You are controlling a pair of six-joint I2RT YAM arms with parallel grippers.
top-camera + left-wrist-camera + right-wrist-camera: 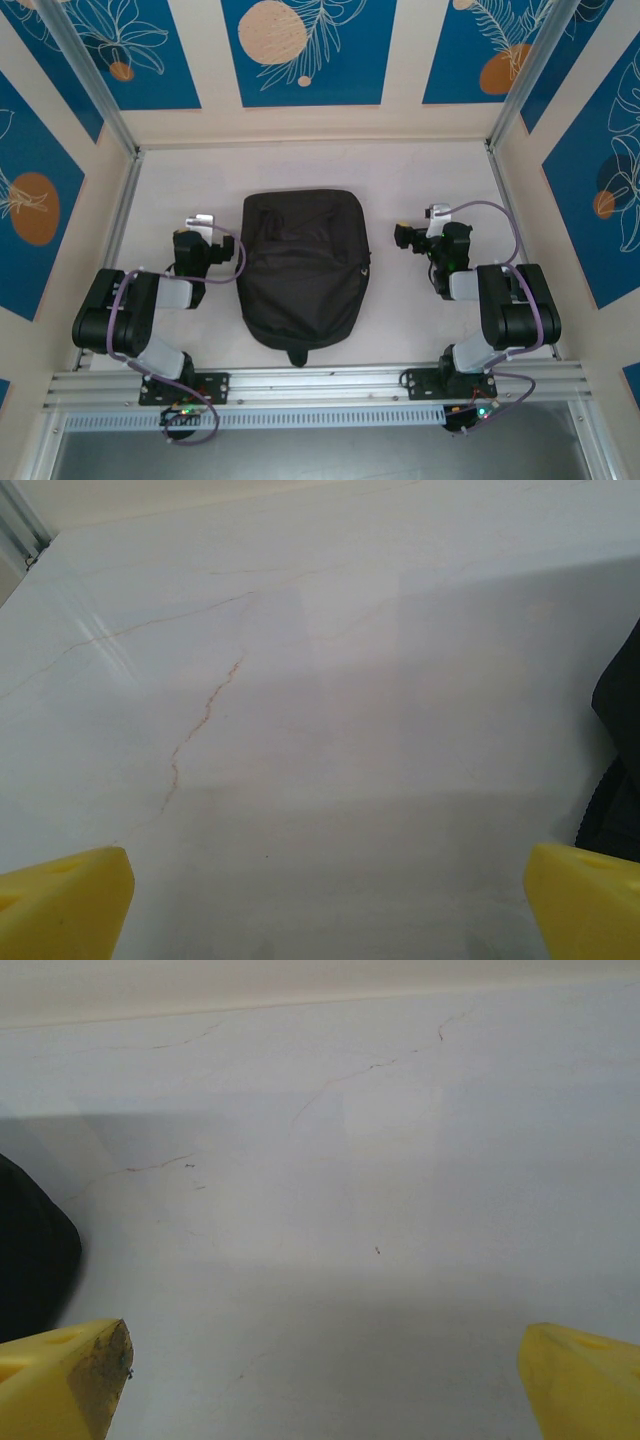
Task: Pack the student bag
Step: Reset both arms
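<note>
The black student bag (303,268) lies flat in the middle of the white table, its rounded end toward the arm bases and a zipper running down its right side. My left gripper (203,226) rests just left of the bag, open, its yellow fingertips (62,902) wide apart over bare table; the bag's edge (618,750) shows at the right of the left wrist view. My right gripper (420,232) sits to the right of the bag, open too, with yellow fingertips (62,1378) spread and nothing between them. A corner of the bag (30,1250) appears at the left of that view.
White walls with blue flower panels close the table (420,170) on three sides. An aluminium rail (320,382) runs along the near edge. Bare tabletop lies behind the bag and to both sides.
</note>
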